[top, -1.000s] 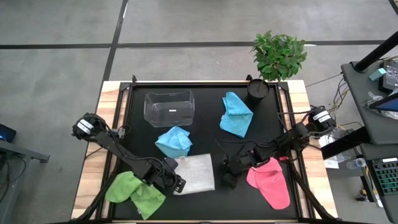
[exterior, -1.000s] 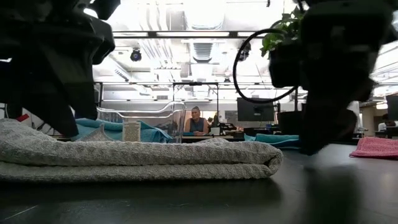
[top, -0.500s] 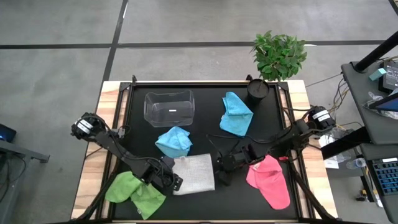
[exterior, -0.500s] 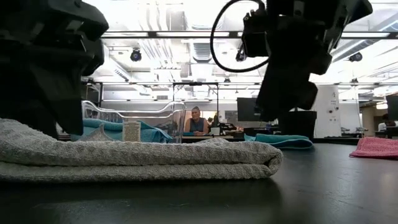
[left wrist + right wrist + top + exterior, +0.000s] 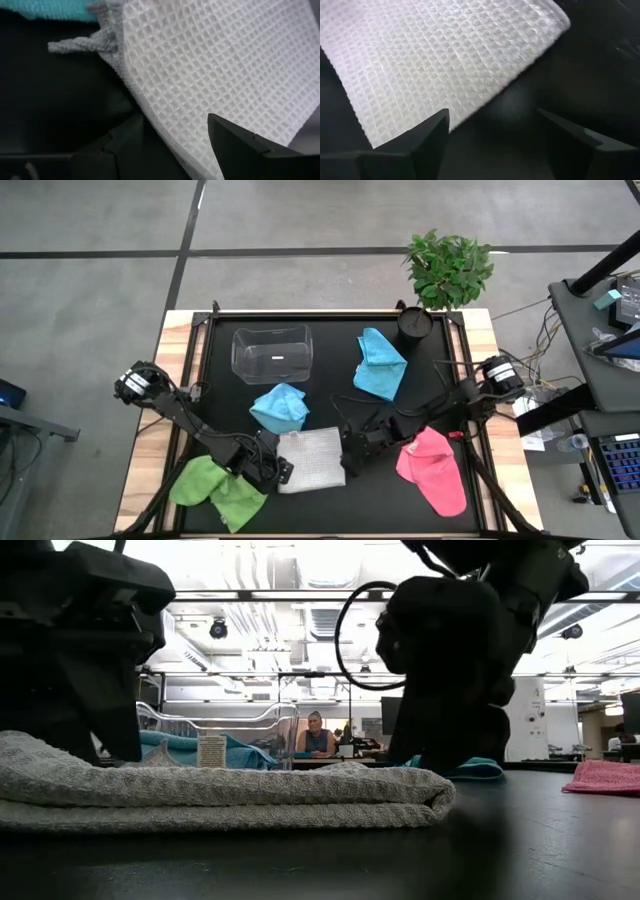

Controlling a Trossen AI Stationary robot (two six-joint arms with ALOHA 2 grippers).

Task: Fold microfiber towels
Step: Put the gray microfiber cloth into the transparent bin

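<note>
1. The grey-white towel (image 5: 312,459) lies folded flat on the black worktop (image 5: 330,415), near its front edge and about midway between the left and right edges. From table height it shows as a double layer with the rounded fold on the right-hand end.

2. Both arms flank it. The left pincer (image 5: 268,468) sits at the towel's left edge, its fingers spread with cloth lying between and just beyond them, gripping nothing. The right pincer (image 5: 350,460) sits at the towel's right edge, fingers spread wide over one corner and the bare worktop beside it, also holding nothing.

3. The relation that matters: the towel lies straight between the two pincers, so each edge is about equally near its own arm. Its long axis looks to run from the front edge toward the back, though it is close to square, so I would not swear to that.

4. The other towels sit apart:
   - lime green (image 5: 215,488) at the front left corner,
   - pink (image 5: 435,473) toward the front right,
   - one light blue (image 5: 280,408) just behind the grey-white one,
   - a second light blue (image 5: 380,365) nearer the back right.

5. My guess is the next fold needs both arms to take matching corners.
</note>
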